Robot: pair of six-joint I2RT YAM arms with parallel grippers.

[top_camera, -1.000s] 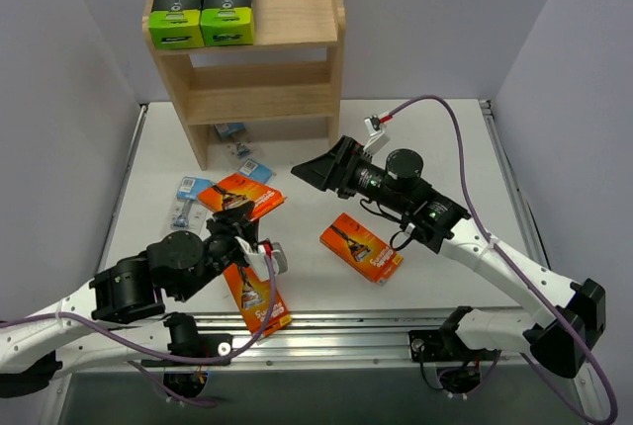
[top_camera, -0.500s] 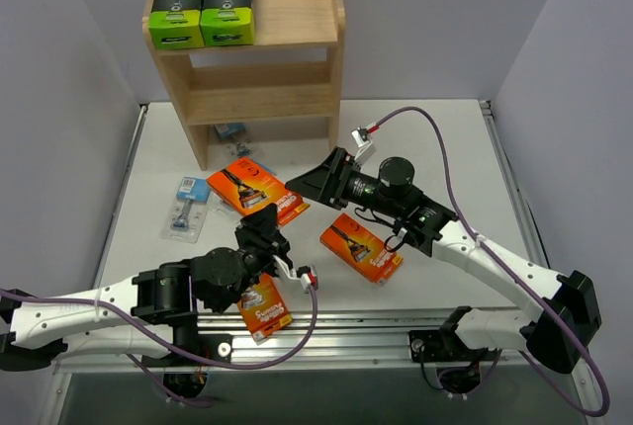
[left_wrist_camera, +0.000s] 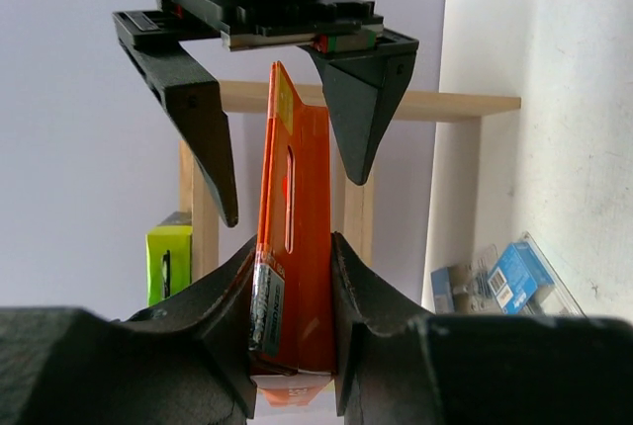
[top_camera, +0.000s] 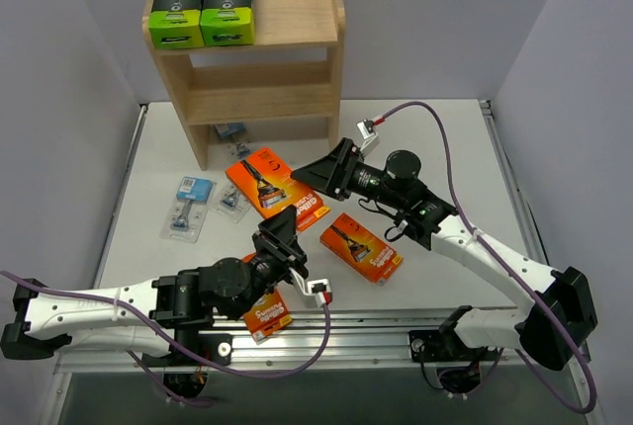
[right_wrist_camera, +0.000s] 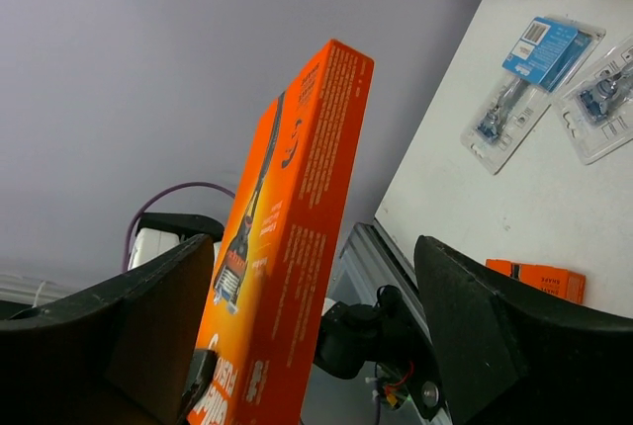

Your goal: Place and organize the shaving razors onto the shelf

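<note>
Top cam: fixed, high behind arm bases, looks down & fwd over whole table [top_camera: 435, 148] to shelf [top_camera: 292, 15] at far end. L wrist cam: close-up past held orange box [left_wrist_camera: 297, 277] twd shelf [left_wrist_camera: 455, 104]; R wrist cam: close on same orange box [right_wrist_camera: 297, 247], facing back twd near table edge. All 3 share that box [top_camera: 269, 180] & blister packs [top_camera: 188, 208] [left_wrist_camera: 514, 277] [right_wrist_camera: 519, 84].

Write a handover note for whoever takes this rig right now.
Left gripper: shut on an orange box, held up on edge.
Right gripper: open, fingers either side of that box's far end, not gripping.
Done: two green boxes on the shelf's top tier.
Left: the held box, two orange boxes and two blister packs on the table, and a third pack at the shelf's foot.
</note>
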